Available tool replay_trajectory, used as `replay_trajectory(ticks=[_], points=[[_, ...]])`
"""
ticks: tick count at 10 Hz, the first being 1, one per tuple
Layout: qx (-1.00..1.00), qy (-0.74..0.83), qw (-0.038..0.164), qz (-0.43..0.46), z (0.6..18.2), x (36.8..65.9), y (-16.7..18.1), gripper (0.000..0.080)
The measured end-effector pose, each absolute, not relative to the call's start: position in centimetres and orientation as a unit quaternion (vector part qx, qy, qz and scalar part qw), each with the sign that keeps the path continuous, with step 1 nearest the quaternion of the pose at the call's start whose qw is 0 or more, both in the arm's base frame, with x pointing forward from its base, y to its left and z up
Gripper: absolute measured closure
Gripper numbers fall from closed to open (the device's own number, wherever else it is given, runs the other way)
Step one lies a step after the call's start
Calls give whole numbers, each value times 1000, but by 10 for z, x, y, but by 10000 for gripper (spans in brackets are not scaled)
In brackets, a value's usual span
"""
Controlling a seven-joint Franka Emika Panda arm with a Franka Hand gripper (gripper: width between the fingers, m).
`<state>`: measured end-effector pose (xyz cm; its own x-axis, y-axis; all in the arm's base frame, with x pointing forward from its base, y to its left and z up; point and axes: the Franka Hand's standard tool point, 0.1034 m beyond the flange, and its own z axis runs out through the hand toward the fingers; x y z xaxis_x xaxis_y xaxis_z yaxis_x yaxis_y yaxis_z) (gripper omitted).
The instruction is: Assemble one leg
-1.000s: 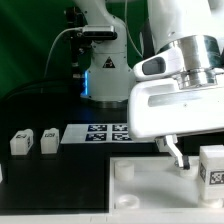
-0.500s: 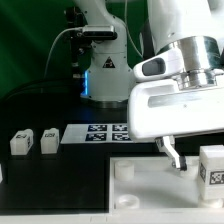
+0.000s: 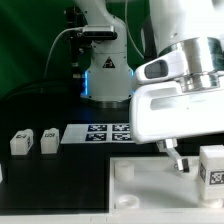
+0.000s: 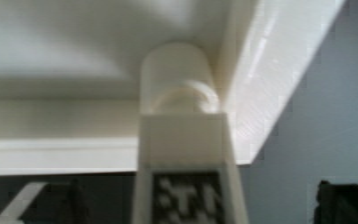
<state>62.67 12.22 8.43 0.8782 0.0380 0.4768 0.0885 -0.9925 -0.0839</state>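
Note:
In the wrist view a white leg [image 4: 186,160] with a black-and-white tag runs between my gripper's [image 4: 186,208] two dark fingertips [image 4: 23,204]. Its rounded end sits against a corner of the large white panel [image 4: 87,60]. The jaws stand wide apart and neither touches the leg. In the exterior view the gripper [image 3: 180,155] hangs low over the panel [image 3: 150,195], with one finger [image 3: 174,153] showing. A tagged leg [image 3: 211,168] stands on the panel just to the exterior view's right of that finger. Two more legs [image 3: 20,142] [image 3: 48,140] lie at the exterior view's left.
The marker board [image 3: 100,131] lies on the black table behind the panel. A round corner socket [image 3: 122,168] shows on the panel's near-left part. The arm's base with a blue light [image 3: 105,75] stands at the back.
The gripper has stayed in place. The legs and the panel have not moved.

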Motion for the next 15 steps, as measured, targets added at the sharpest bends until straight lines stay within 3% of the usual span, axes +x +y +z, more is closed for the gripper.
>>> replay_trajectory(ticks=[1,4,8,9,10,11,12,15], points=[[-981,-35,58,-184,78,624,123,151],[-996,-43,73,-24,81,624,124,151],[-996,-42,72,-10,82,630,118,151],[-996,-42,72,-10,82,629,118,238],[-996,-42,72,-10,82,629,118,373],[-997,-39,72,-9,81,629,118,373],[-997,-23,72,-9,81,629,117,504],[-994,81,73,-2,81,630,116,504]])
